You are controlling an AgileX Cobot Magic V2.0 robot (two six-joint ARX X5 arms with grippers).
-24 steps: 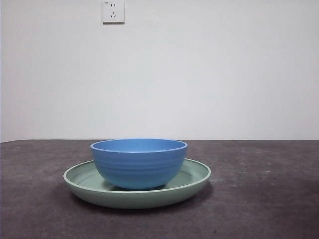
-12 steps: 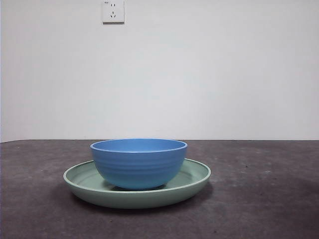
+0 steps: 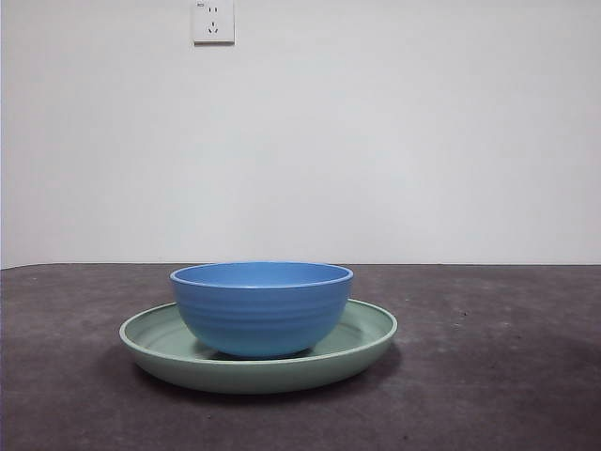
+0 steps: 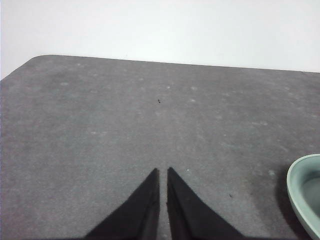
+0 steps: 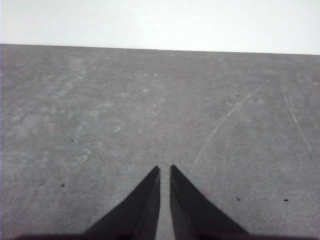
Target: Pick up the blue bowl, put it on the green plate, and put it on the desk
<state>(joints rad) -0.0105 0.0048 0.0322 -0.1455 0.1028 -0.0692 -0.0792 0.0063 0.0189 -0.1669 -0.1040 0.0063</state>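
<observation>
The blue bowl (image 3: 261, 307) stands upright inside the green plate (image 3: 368, 331), which rests on the dark grey desk (image 3: 488, 376) in the front view. Neither arm shows in that view. My left gripper (image 4: 163, 171) is shut with nothing in it, hovering over bare desk (image 4: 100, 125), and a piece of the green plate's rim (image 4: 300, 190) shows off to one side of it. My right gripper (image 5: 165, 168) is shut and empty too, over scuffed desk (image 5: 150, 100) with no bowl or plate in its view.
A white wall with a power socket (image 3: 213, 21) stands behind the desk. The desk's rounded far corner (image 4: 37, 59) shows in the left wrist view. Light scratches (image 5: 225, 120) mark the surface under the right arm.
</observation>
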